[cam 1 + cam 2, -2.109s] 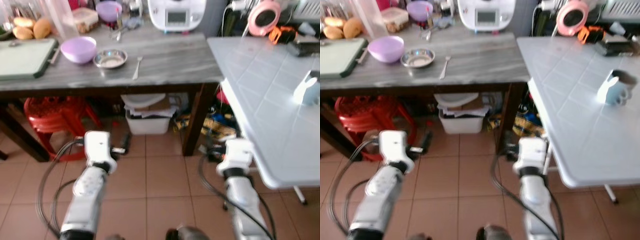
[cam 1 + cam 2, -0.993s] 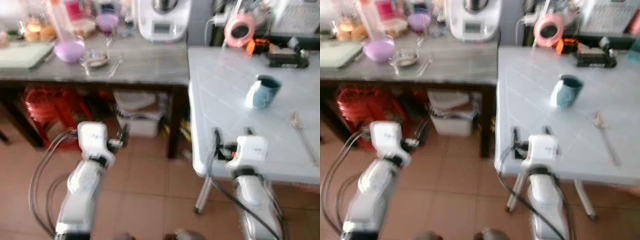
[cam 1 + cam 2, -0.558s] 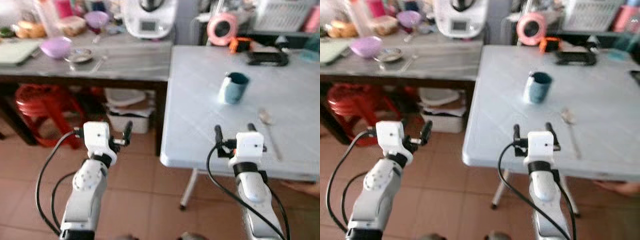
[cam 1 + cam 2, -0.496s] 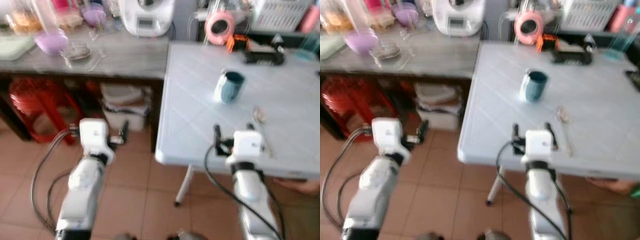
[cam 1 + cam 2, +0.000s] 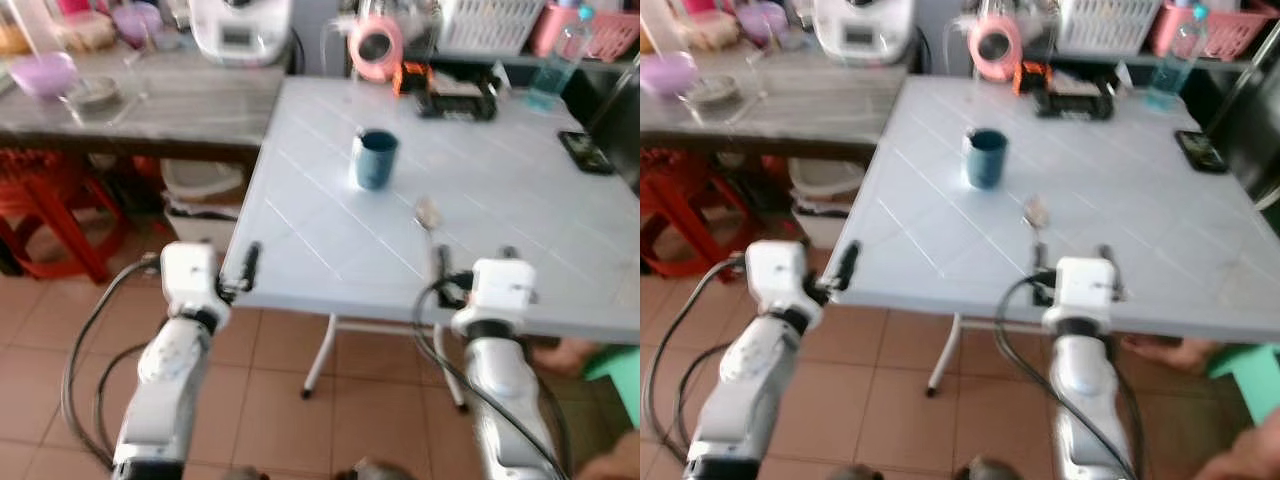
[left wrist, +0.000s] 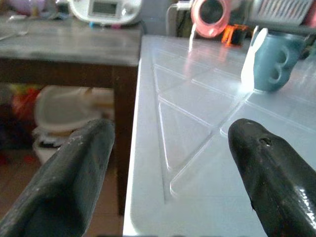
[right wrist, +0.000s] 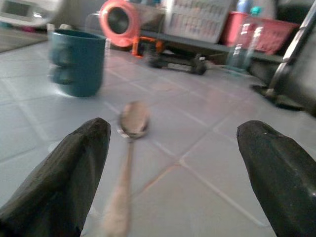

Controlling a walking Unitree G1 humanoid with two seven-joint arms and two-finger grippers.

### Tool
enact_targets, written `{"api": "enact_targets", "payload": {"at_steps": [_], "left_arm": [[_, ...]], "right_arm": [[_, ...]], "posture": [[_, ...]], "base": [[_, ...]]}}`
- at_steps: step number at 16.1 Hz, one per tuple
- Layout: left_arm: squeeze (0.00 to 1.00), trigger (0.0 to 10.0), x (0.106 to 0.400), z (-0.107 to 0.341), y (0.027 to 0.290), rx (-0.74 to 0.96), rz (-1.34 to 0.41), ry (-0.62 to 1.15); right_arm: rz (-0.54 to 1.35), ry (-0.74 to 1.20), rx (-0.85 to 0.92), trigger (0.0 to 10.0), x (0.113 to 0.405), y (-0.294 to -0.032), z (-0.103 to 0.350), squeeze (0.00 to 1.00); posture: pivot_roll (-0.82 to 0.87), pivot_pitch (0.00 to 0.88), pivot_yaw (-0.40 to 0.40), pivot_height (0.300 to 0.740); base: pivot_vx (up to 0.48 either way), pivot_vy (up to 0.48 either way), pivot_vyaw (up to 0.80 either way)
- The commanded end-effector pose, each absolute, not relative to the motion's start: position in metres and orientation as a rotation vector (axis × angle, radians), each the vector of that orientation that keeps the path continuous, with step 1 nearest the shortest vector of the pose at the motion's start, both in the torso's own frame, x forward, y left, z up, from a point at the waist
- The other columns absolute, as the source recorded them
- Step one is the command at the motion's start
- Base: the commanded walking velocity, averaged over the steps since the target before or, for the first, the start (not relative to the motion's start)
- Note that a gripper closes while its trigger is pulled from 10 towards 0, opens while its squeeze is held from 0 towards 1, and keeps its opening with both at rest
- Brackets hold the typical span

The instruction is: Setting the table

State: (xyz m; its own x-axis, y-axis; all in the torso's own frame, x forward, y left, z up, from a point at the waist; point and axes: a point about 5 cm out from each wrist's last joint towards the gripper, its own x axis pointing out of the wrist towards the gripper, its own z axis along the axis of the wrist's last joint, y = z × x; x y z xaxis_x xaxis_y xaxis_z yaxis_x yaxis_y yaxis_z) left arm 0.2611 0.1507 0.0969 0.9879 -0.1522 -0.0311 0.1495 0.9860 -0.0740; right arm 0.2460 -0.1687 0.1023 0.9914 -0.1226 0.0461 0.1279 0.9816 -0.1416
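A teal mug [image 5: 375, 158] and a spoon [image 7: 129, 143] are seen lying near each other on the pale tiled bench [image 5: 500, 190]. The right hand [image 5: 474, 262] and left hand [image 6: 173, 163] are held at its near edge, fingers apart and empty.

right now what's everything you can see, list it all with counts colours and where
light blue tiled table: 1, in front of the robot
teal ceramic mug: 1, on that table, far side from the robot
metal spoon: 1, silver, on the table between mug and right gripper
black phone: 1, table's right edge
clear plastic bottle: 1, bluish, table's far right
grey wooden side table: 1, to the left
lilac bowls: 2, on the side table
white kitchen appliance: 1, side table's back
red plastic stool: 1, under the side table
left gripper: open, at the table's near left edge
right gripper: open, facing the spoon
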Motion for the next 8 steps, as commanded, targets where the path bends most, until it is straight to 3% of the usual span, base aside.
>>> {"api": "enact_targets", "payload": {"at_steps": [1, 3, 4, 8], "left_arm": [[0.0, 10.0, 0.2642, 0.1033, 0.1496, -0.056, -0.142, -0.005], [0.0, 10.0, 0.2663, 0.1042, 0.1493, -0.083, -0.132, -0.012], [0.0, 10.0, 0.2671, 0.106, 0.1487, -0.063, -0.148, -0.019], [0.0, 10.0, 0.2676, 0.1065, 0.1474, -0.067, -0.164, -0.029]], "right_arm": [[-0.135, -0.035, -0.169, 10.0, 0.2481, -0.1726, 0.1055, 0.0], [-0.171, -0.026, -0.215, 10.0, 0.2529, -0.1718, 0.1063, 0.0], [-0.089, -0.051, -0.173, 10.0, 0.2547, -0.1669, 0.1073, 0.0], [-0.097, -0.06, -0.143, 10.0, 0.2491, -0.1676, 0.1061, 0.0]], "posture": [[-0.05, 0.0, 0.026, 0.74], [-0.05, 0.0, 0.027, 0.74], [-0.05, 0.0, 0.028, 0.74], [-0.05, 0.0, 0.031, 0.74]], "base": [[0.0, 0.0, 0.0], [0.0, 0.0, 0.0], [0.0, 0.0, 0.0], [0.0, 0.0, 0.0]]}}
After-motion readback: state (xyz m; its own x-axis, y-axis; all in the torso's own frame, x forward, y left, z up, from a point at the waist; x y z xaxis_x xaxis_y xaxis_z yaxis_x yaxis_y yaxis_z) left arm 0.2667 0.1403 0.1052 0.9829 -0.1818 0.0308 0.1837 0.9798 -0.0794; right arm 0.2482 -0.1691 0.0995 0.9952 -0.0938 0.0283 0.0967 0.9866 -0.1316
